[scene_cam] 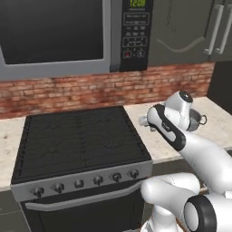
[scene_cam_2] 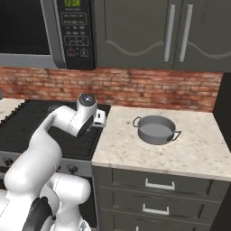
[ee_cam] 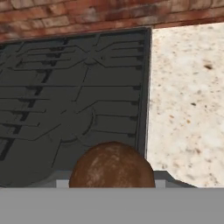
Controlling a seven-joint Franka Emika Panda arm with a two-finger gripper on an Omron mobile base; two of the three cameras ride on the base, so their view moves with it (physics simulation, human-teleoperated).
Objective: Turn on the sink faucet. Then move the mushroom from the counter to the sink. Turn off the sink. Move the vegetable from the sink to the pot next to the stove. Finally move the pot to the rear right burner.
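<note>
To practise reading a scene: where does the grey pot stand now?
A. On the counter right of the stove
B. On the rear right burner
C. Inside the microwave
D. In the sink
A: the pot sits on the speckled counter, beside the stove, not on it.

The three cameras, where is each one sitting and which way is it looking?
Left base view: behind the arm's left, facing the black stove top; the white arm rises lower right.
Right base view: behind the arm's right, facing the round grey metal pot on the speckled counter; the arm rises lower left.
Hand view: on the hand, looking down along the tool, with a round brown mushroom at the bottom.
Both base views share the stove, pot and red brick wall.
</note>
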